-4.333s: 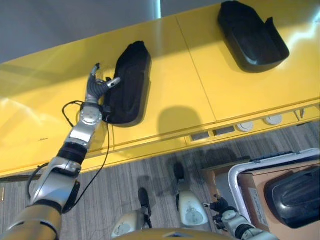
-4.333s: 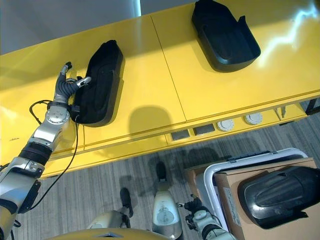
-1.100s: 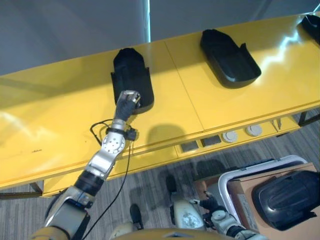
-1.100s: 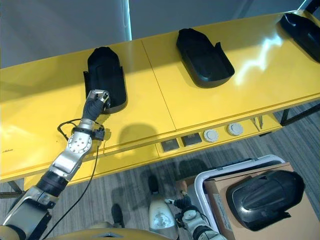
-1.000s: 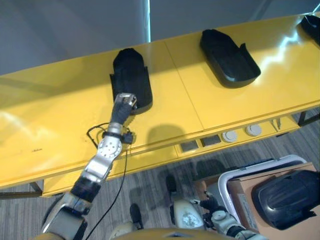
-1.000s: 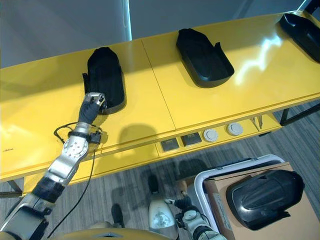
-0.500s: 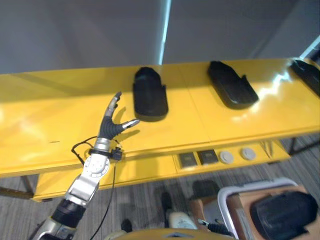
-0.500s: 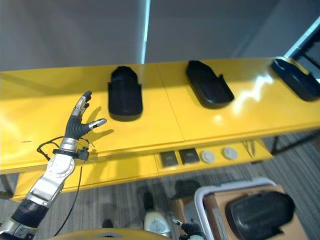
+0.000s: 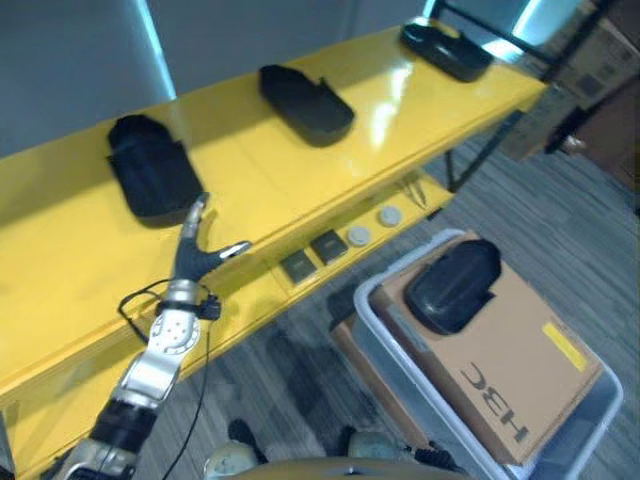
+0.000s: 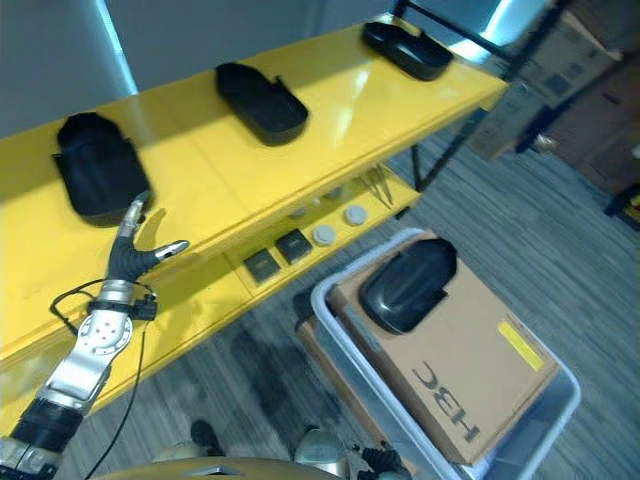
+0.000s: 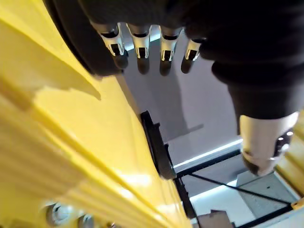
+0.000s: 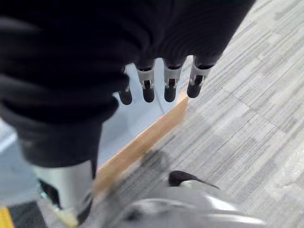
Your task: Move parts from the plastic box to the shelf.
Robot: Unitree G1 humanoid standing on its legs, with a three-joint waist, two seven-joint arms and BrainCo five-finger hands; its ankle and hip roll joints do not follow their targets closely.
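My left hand [image 9: 195,255] hovers empty, fingers spread, over the yellow shelf [image 9: 250,180], near a black part [image 9: 150,178] lying there. Another part [image 9: 450,285] rests on cardboard in the plastic box [image 9: 590,425]. My right hand [image 12: 156,57] hangs relaxed above the floor.

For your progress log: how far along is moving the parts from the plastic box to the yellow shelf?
Done: three black parts lie on the yellow shelf. In hand: nothing; the left robot hand hovers open. Left: one black part sits on the cardboard box in the plastic box.
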